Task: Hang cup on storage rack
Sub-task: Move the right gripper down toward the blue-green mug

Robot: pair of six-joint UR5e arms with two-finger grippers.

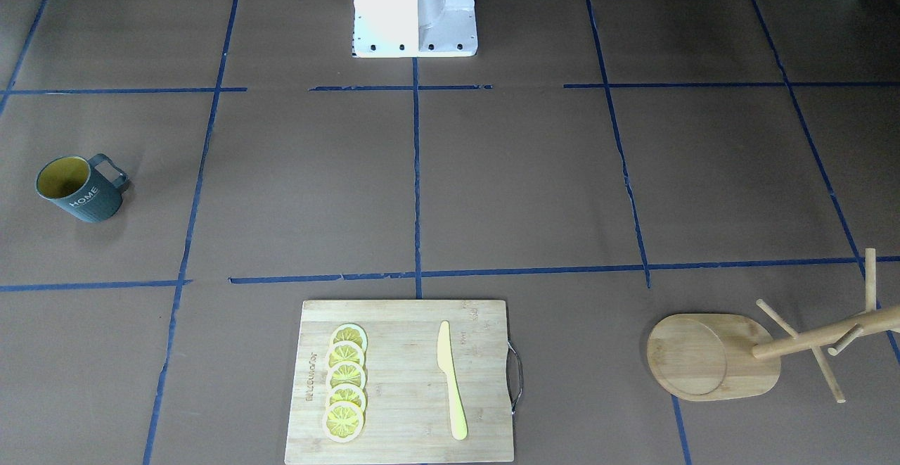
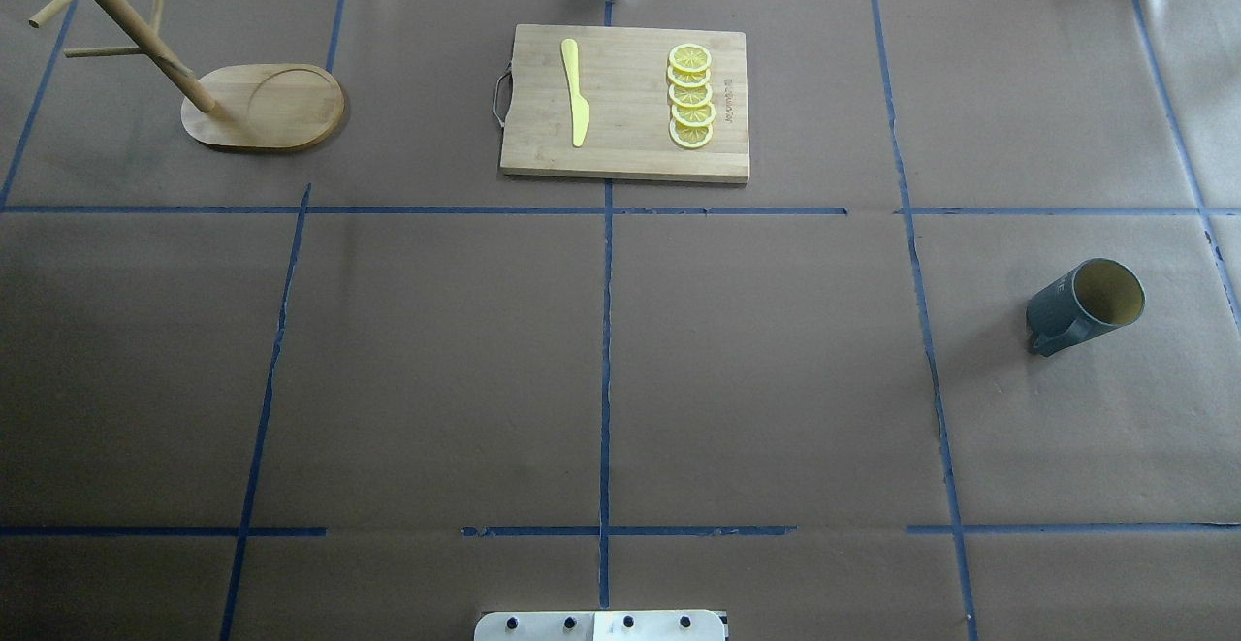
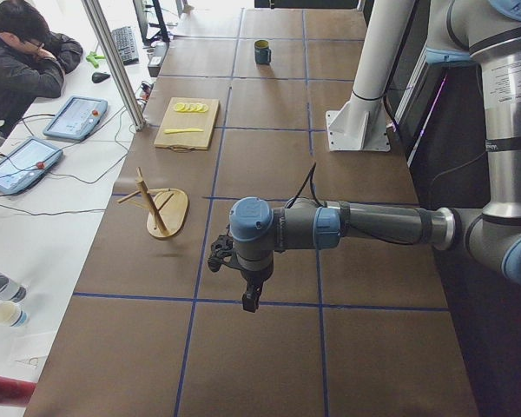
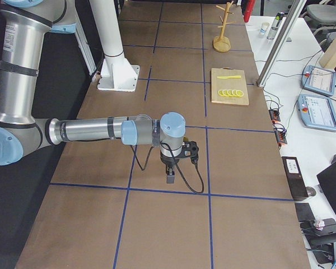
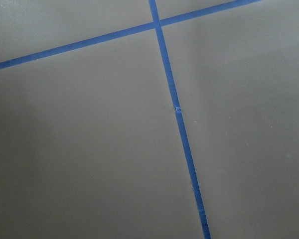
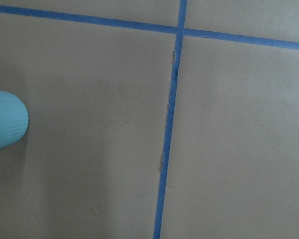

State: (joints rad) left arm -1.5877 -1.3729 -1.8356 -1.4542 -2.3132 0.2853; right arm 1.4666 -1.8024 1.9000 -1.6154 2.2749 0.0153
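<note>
L arm (image 3: 373,224) stretched out horiz., wrist bent down, left gripper (image 3: 251,301) pointing down. R arm (image 4: 89,130) same pose, right gripper (image 4: 171,179) pointing down. Fingers open/closed: can't tell, both sides.

storage rack (image 1: 815,339) top cropped, off frame edge

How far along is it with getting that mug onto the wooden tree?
Nothing looks done yet. The cup stands on the table, far from the storage rack, whose pegs are bare. Nothing is in hand: the left gripper and right gripper both hang away from the cup. Grasping, carrying and hanging all remain.
</note>
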